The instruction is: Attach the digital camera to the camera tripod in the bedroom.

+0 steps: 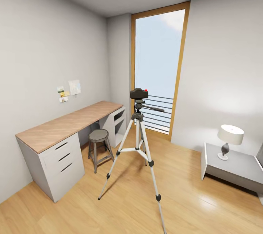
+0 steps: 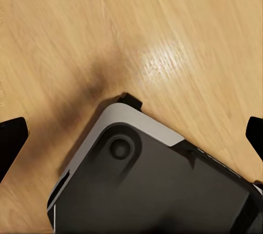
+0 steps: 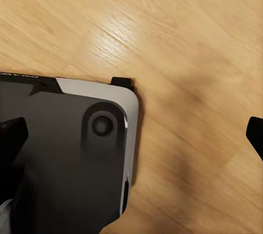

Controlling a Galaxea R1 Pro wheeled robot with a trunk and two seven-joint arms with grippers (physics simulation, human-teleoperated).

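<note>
Head view: digital camera [image 1: 139, 93] seated on the head of the camera tripod [image 1: 138, 145], which stands upright on the wood plank floor [image 1: 190, 197] near the middle of the bedroom. Long black pan handle projects toward the window [image 1: 159, 71]. Desk [image 1: 69, 124] runs along the left wall, with a stool [image 1: 99, 148] just beside it and near one tripod leg. A low grey table [image 1: 233, 166] bearing a lamp [image 1: 229, 140] sits at the right, well apart from the tripod; bare floor lies between them and in front of the tripod legs.

Left wrist view: left gripper [image 2: 131, 135] spread wide, black fingertips [image 2: 12, 141] at opposite picture edges, holding nothing. Between them, a rounded corner of the robot's grey-and-black base [image 2: 159, 190] over bare planks.

Right wrist view: right gripper [image 3: 131, 135] likewise spread wide and empty, fingertips [image 3: 11, 138] far apart. Another base corner [image 3: 71, 157] lies below one fingertip; open floor lies beside it.
</note>
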